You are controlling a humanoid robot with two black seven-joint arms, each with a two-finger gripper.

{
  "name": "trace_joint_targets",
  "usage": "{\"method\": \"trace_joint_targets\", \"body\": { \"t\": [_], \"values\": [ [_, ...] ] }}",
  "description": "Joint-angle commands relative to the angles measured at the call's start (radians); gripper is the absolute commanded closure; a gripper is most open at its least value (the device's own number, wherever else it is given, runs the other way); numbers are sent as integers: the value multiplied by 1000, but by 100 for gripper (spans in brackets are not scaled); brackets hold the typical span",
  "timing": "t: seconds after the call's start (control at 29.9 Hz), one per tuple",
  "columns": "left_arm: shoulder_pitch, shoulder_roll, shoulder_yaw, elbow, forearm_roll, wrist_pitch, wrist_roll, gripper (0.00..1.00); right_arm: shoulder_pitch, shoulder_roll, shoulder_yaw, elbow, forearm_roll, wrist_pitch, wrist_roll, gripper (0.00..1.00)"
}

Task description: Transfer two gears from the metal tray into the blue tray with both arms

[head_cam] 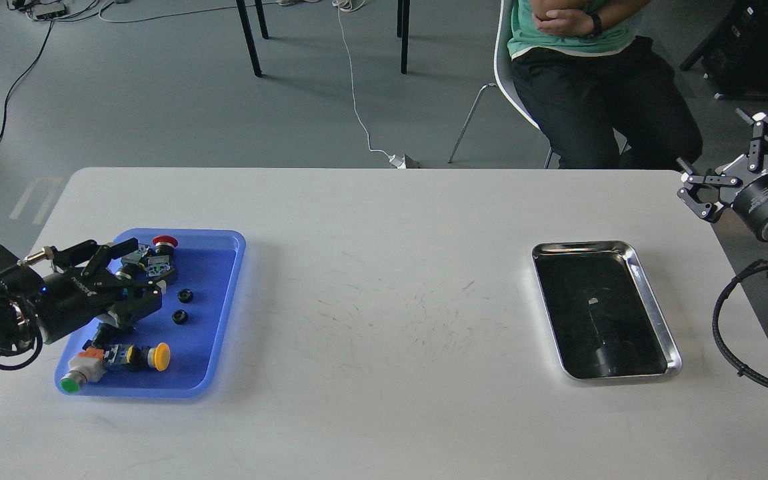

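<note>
The blue tray (pixel 214 280) lies at the table's left. Two small black gears (pixel 185 295) (pixel 180 317) lie apart inside it, near its middle. My left gripper (pixel 136 279) is open and empty over the tray's left half, just left of the gears and not touching them. The metal tray (pixel 652 297) lies at the right with nothing in it but reflections. My right gripper (pixel 731 157) is open and empty, held in the air past the table's far right corner, well away from the metal tray.
Push-button switches lie in the blue tray: a red-capped one (pixel 165 241) at the back, a yellow-capped one (pixel 159 357) and a green-capped one (pixel 71 385) at the front. A seated person (pixel 597 80) is behind the table's far right edge.
</note>
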Motion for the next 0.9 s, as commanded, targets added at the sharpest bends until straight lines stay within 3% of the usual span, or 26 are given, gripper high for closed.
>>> {"method": "trace_joint_targets", "body": {
  "t": [0.0, 0.27, 0.43, 0.57, 0.74, 0.87],
  "values": [
    [-106, -11, -6, -12, -194, -30, 0, 5, 8, 1, 8, -2, 0, -6, 0, 4],
    [-352, -187, -6, 48, -1014, -266, 0, 4, 28, 26, 18, -5, 3, -18, 0, 4],
    [-393, -304, -57, 121, -1412, -387, 61, 4, 32, 26, 19, -2, 3, -29, -1, 4],
    [-392, -402, -123, 236, -1562, -459, 95, 4, 34, 12, 7, 21, 3, -20, -12, 4],
    [-380, -453, -212, 417, -1644, -711, 114, 4, 36, -52, -1, 104, -15, -18, -18, 3],
    [-374, -468, -215, 491, -1653, -841, 115, 4, 40, -81, -1, 156, -58, -14, -32, 4]
  ]
}}
